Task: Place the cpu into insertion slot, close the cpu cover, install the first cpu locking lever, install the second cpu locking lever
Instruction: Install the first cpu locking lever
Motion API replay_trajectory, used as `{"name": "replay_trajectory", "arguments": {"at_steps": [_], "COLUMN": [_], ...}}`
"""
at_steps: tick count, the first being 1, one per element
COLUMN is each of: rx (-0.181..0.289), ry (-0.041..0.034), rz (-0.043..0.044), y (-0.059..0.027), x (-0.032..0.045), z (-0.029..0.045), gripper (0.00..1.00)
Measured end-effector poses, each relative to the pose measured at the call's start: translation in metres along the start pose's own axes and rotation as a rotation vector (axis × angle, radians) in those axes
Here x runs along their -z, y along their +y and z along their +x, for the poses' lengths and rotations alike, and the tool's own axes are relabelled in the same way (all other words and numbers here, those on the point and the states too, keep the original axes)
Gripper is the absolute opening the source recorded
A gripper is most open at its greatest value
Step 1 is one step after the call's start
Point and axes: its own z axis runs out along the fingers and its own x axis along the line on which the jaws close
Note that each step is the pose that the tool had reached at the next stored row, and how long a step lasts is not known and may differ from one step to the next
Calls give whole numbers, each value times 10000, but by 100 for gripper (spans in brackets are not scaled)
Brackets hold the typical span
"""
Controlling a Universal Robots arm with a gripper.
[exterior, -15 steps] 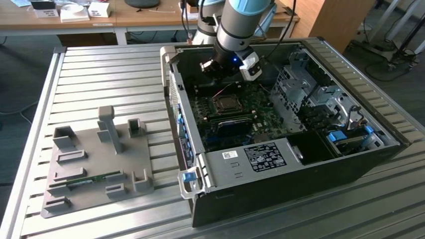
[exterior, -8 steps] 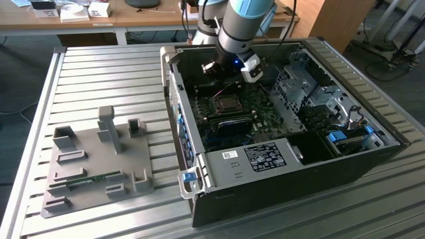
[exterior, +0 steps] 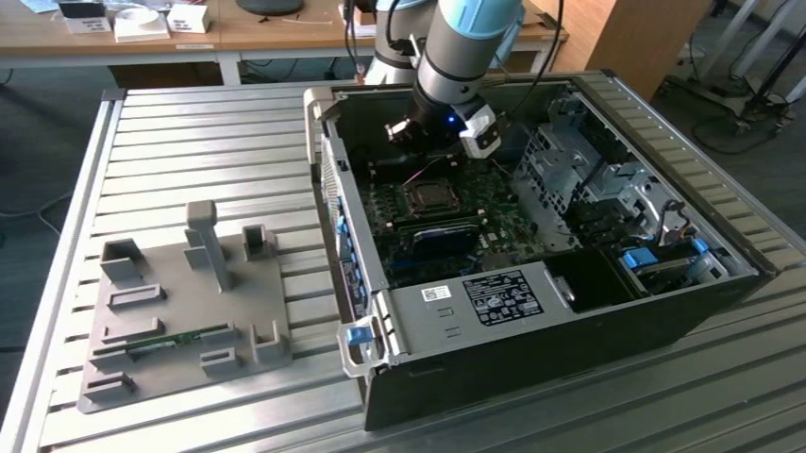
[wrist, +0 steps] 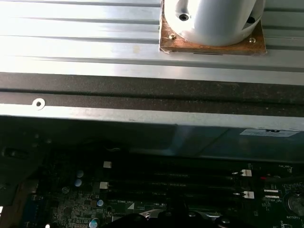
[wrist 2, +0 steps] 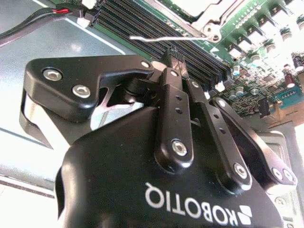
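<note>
- A grey fixture plate (exterior: 189, 311) lies on the slatted metal table (exterior: 189, 142), at the exterior view's left of the open computer case (exterior: 529, 349).
- Inside the case, the insertion slot (exterior: 428, 196) sits on the green board (exterior: 435, 250).
- In the second wrist view, the cpu cover (wrist 2: 211, 23) lies flat over the slot, and a thin locking lever (wrist 2: 161, 38) juts across the black memory slots (wrist 2: 142, 21).
- The gripper (wrist 2: 173, 56) hangs over the memory slots, tips just beside that lever. Its fingers are drawn together and nothing shows between them; whether they touch the lever I cannot tell.
- A wooden desk (exterior: 252, 33) stands behind.
</note>
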Motion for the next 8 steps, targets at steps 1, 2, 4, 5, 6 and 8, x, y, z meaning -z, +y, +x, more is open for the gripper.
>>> {"name": "replay_trajectory", "arguments": {"at_steps": [1,2,4,5,6,8], "rx": [1,0,1,0,-1,1], "ry": [0,0,-2,0,-1,1], "rz": [0,0,-4,-1,0,1], "y": [0,-1,-4,-5,-7,-9], "x": [-1,-3,-12,-15,-19,-24], "z": [0,0,0,1,0,-5], "gripper": [11,11,11,11,11,11]}}
